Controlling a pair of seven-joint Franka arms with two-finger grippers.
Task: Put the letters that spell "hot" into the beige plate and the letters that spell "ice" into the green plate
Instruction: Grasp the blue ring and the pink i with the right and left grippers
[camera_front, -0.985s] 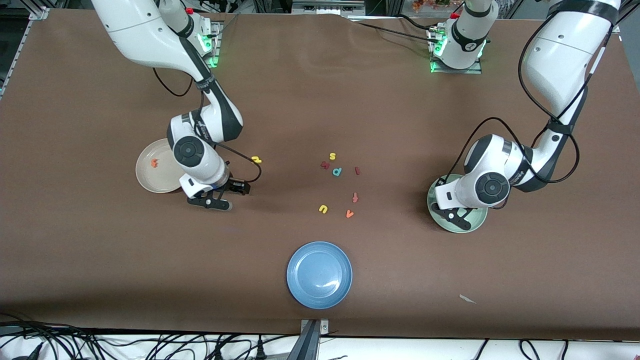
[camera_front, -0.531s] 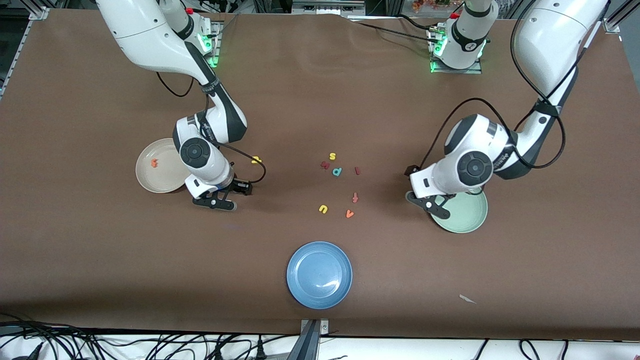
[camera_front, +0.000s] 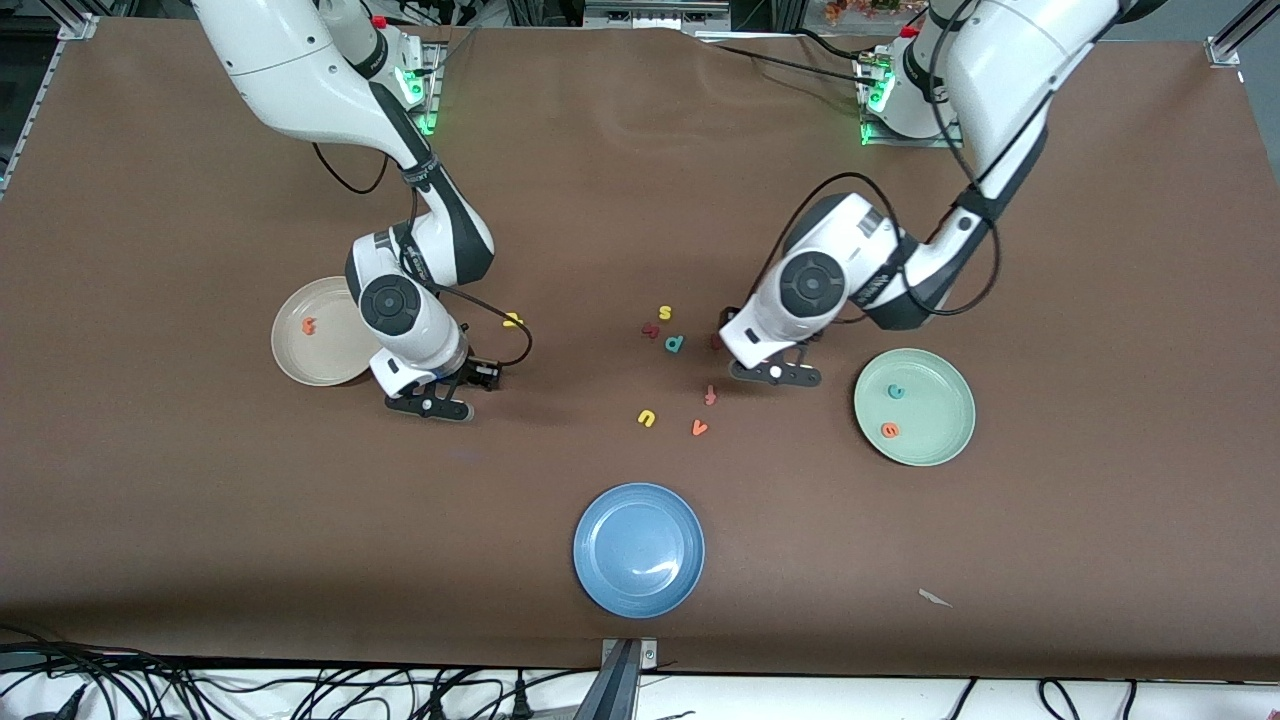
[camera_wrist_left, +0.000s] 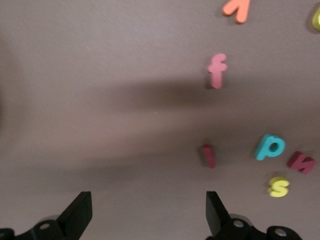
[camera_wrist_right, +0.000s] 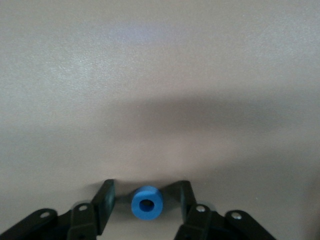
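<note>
My right gripper (camera_front: 428, 405) is down at the table beside the beige plate (camera_front: 292, 362), open, its fingers flanking the blue o (camera_wrist_right: 147, 203) with a small gap on each side. The orange t (camera_front: 309, 325) lies in the beige plate. A yellow h (camera_front: 512, 320) rests on the table close to the right arm. My left gripper (camera_front: 777, 373) hangs wide open and empty over the table next to the dark red i (camera_wrist_left: 208, 155). In the green plate (camera_front: 935, 405) lie the teal c (camera_front: 896, 391) and the orange e (camera_front: 889, 430).
Loose letters sit mid-table: yellow s (camera_front: 665, 313), teal p (camera_front: 674, 344), a dark red letter (camera_front: 650, 329), a redder f (camera_front: 710, 394), yellow u (camera_front: 646, 418), orange v (camera_front: 699, 428). A blue plate (camera_front: 640, 585) stands nearest the front camera. A paper scrap (camera_front: 935, 598) lies nearby.
The left gripper has swung from over the green plate to the letter cluster, uncovering the c and e in that plate. The right gripper's fingers have narrowed around the blue o.
</note>
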